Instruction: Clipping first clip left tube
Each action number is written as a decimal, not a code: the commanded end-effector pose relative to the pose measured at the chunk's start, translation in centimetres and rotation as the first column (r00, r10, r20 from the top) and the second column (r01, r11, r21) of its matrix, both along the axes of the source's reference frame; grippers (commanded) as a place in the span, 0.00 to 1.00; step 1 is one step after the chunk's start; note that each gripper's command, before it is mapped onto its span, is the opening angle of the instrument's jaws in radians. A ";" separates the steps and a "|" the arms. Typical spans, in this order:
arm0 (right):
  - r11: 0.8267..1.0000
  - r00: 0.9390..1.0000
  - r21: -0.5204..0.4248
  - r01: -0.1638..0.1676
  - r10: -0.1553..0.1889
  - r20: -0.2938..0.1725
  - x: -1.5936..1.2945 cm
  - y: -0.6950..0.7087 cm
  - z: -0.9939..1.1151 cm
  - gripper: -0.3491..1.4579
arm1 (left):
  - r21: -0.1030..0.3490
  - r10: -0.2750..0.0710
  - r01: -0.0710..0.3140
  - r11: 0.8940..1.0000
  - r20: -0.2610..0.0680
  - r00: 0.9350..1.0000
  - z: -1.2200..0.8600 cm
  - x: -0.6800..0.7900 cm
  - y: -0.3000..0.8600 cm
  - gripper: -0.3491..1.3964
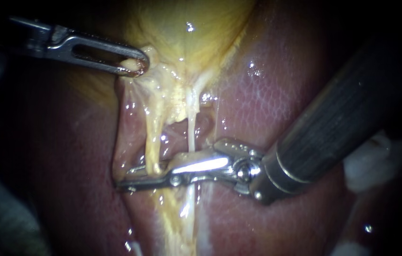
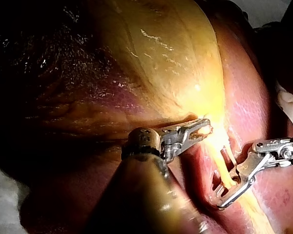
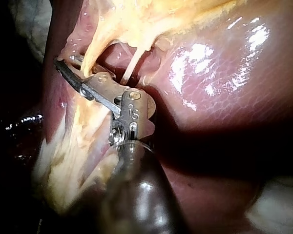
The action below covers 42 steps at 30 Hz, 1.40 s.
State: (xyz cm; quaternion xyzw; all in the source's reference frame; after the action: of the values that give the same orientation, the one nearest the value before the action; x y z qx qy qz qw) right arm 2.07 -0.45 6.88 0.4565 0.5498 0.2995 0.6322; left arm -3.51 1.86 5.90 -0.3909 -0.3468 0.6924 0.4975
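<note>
The left tube (image 1: 152, 142), a thick, ragged yellow strand, hung from the frayed lower edge of the gallbladder (image 1: 187, 38) and ran down into the right instrument (image 1: 132, 178). That instrument's slim metal jaws appeared to stand slightly apart, one on each side of the tube, with a narrow gap showing between them in the left wrist view. Their tips reached just past the tube's far edge, close to the wall of the liver (image 1: 267, 104).

The right tube (image 1: 191, 128), a thinner, paler, smooth cord, ran just beside the left tube. It crossed behind the jaws near their hinge and showed again below them. Between the two tubes lay a small pink window of bare tissue, the only open room near the jaws. The liver rose glossy and finely mottled on both sides, forming a narrow trough.

The left instrument (image 1: 134, 65) came in well above. Its long slotted jaws were clenched on the gallbladder's pale lower rim, and a nub of tissue showed through the slot. The gallbladder itself was yellow, wet and smooth-skinned, and the tissue under its rim was stringy. The right instrument's shaft was dark, ribbed and broad, and it filled much of the space on its own side.
</note>
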 end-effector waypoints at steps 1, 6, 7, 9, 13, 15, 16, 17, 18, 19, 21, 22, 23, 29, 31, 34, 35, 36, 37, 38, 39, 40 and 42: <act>1.000 1.000 0.000 0.004 -0.004 0.002 0.00 0.00 0.00 0.20 | 0.000 0.000 0.000 1.000 0.000 1.000 0.00 0.00 0.00 0.00; 1.000 1.000 -0.005 -0.005 0.006 0.019 0.00 0.02 0.01 0.36 | 0.000 0.000 0.000 1.000 0.000 1.000 0.00 0.00 0.00 0.00; 1.000 1.000 -0.005 -0.005 0.005 0.022 0.00 0.02 0.02 0.38 | 0.000 0.000 0.000 1.000 0.000 1.000 0.00 0.00 0.00 0.00; 1.000 1.000 -0.006 -0.011 0.011 0.025 -0.01 0.03 0.03 0.40 | 0.000 0.000 0.000 1.000 0.000 1.000 -0.01 0.00 -0.01 0.00; 1.000 0.998 -0.015 -0.006 0.007 0.061 -0.01 0.04 0.04 0.44 | 0.000 0.000 0.000 1.000 0.000 1.000 -0.01 0.00 -0.01 0.00; 1.000 0.996 -0.022 -0.015 0.017 0.085 -0.01 0.05 0.04 0.45 | 0.000 0.000 0.000 1.000 0.000 1.000 -0.01 0.00 -0.01 0.00; 1.000 0.996 -0.024 -0.018 0.020 0.092 -0.01 0.05 0.04 0.46 | 0.000 0.000 0.000 1.000 0.000 1.000 -0.01 0.01 -0.01 0.00; 0.999 0.995 -0.026 -0.022 0.024 0.100 0.00 0.06 0.04 0.46 | 0.000 0.000 0.000 1.000 0.000 1.000 -0.01 0.01 -0.01 0.00; 1.000 0.993 -0.023 -0.022 0.024 0.111 0.00 0.06 0.04 0.46 | 0.000 0.000 0.000 1.000 0.000 1.000 -0.01 0.01 -0.01 0.00; 0.999 0.993 -0.029 -0.019 0.022 0.115 0.00 0.07 0.04 0.46 | 0.000 0.000 0.000 1.000 0.000 1.000 -0.01 0.01 -0.01 0.00; 0.999 0.990 -0.052 -0.013 0.020 0.137 -0.01 0.09 0.02 0.47 | 0.000 0.000 0.000 1.000 0.000 1.000 -0.01 0.01 -0.01 0.00; 0.998 0.989 -0.060 -0.009 0.018 0.150 -0.01 0.10 0.01 0.47 | 0.000 0.000 0.000 1.000 0.000 1.000 -0.01 0.01 -0.01 0.00; 0.998 0.987 -0.067 -0.003 0.014 0.159 -0.02 0.11 0.00 0.47 | 0.000 0.000 0.000 1.000 0.000 1.000 -0.01 0.02 -0.01 0.00; 0.995 0.980 -0.095 0.014 0.005 0.198 -0.12 0.23 -0.13 0.47 | -0.001 -0.001 0.001 1.000 -0.001 1.000 -0.01 0.02 -0.01 0.00; 0.995 0.977 -0.100 0.024 -0.002 0.211 -0.16 0.26 -0.18 0.47 | -0.001 -0.001 0.001 1.000 -0.001 1.000 -0.01 0.03 -0.01 0.00; 0.993 0.970 -0.108 0.046 -0.019 0.241 -0.22 0.29 -0.22 0.47 | -0.001 -0.001 0.001 1.000 -0.001 1.000 -0.01 0.03 -0.01 0.00; 0.992 0.967 -0.109 0.055 -0.026 0.253 -0.24 0.29 -0.23 0.47 | -0.001 -0.001 0.001 1.000 -0.001 1.000 -0.02 0.03 -0.01 0.00; 0.991 0.964 -0.116 0.065 -0.032 0.263 -0.26 0.30 -0.24 0.47 | -0.001 -0.001 0.001 1.000 -0.001 1.000 -0.02 0.03 -0.01 0.00; 0.989 0.960 -0.124 0.075 -0.038 0.277 -0.29 0.30 -0.25 0.47 | -0.001 -0.001 0.001 1.000 -0.001 1.000 -0.02 0.03 -0.01 0.00; 0.988 0.957 -0.130 0.085 -0.045 0.288 -0.31 0.30 -0.26 0.47 | -0.001 -0.001 0.001 1.000 -0.001 1.000 -0.02 0.03 -0.01 0.00; 0.985 0.953 -0.143 0.095 -0.049 0.298 -0.33 0.31 -0.27 0.47 | -0.001 -0.001 0.001 1.000 -0.001 1.000 -0.02 0.04 -0.01 0.00; 0.984 0.948 -0.144 0.106 -0.056 0.312 -0.35 0.31 -0.28 0.47 | -0.001 -0.001 0.001 1.000 0.000 1.000 -0.02 0.04 -0.01 0.00; 0.982 0.946 -0.148 0.113 -0.061 0.317 -0.38 0.33 -0.30 0.47 | -0.001 -0.001 0.001 1.000 0.000 1.000 -0.02 0.04 -0.01 0.00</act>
State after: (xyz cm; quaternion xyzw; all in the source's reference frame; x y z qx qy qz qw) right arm 1.67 -0.11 6.57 0.3736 0.4451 0.2921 0.7596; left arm -3.47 1.85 5.88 -0.3911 -0.3461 0.6925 0.4977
